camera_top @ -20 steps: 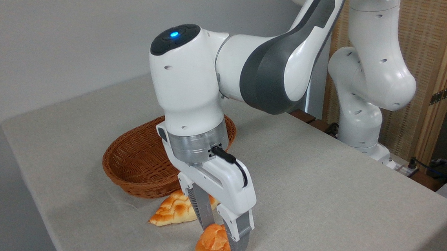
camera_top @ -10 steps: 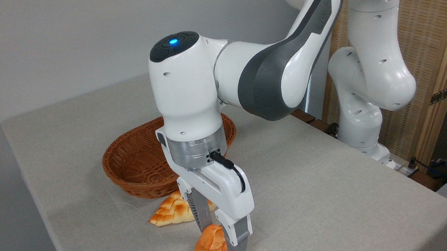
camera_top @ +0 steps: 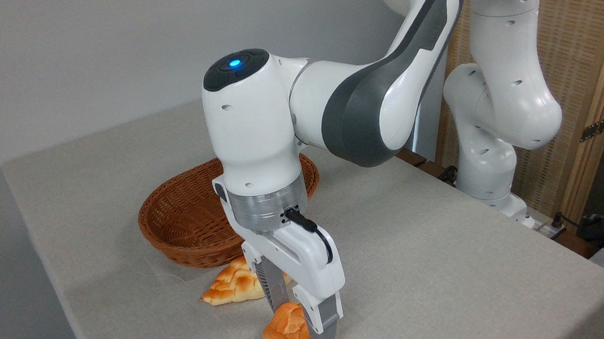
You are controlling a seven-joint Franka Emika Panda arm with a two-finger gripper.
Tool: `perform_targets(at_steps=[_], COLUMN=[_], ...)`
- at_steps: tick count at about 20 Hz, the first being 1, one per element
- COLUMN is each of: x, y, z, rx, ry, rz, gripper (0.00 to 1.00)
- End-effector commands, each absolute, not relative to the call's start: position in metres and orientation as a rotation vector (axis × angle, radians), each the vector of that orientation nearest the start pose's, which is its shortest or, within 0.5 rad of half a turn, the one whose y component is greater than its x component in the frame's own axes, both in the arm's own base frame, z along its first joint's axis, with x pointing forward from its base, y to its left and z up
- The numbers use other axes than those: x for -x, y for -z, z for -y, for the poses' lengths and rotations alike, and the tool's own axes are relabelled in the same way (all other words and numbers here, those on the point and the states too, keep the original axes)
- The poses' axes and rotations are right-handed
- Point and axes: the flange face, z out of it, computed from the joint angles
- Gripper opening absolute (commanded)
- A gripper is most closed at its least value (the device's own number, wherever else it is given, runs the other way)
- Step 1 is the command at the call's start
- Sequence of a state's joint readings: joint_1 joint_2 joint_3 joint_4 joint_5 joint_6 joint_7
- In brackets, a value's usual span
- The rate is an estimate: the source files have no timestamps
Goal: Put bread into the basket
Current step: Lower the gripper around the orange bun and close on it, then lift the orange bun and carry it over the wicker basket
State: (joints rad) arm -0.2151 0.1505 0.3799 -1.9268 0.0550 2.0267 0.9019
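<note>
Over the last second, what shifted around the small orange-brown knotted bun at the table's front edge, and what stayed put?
The gripper sank a little lower over the small orange-brown knotted bun, its fingers now straddling it more deeply; whether they pinch it cannot be told. The bun barely shifted and sits on the grey table. The pale braided loaf and oval reddish-brown wicker basket stayed as they were.

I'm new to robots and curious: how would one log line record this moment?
stage: grasping | tool: around bread, closure unclear | bread: on table | braided loaf: beside basket | basket: no bread visible inside
</note>
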Motion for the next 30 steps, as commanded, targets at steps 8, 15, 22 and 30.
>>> perform_targets(at_steps=[8,15,22,30], x=[-0.577,-0.577,-0.579,-0.577], y=[-0.409,-0.415,-0.450,-0.476], z=[-0.095,-0.095,-0.096,-0.079], rx=[2.822,2.823,2.829,2.943], ry=[-0.133,-0.120,-0.022,0.143], rz=[-1.172,-1.168,-1.140,-1.079], gripper=[0.50,0.50,0.51,0.56])
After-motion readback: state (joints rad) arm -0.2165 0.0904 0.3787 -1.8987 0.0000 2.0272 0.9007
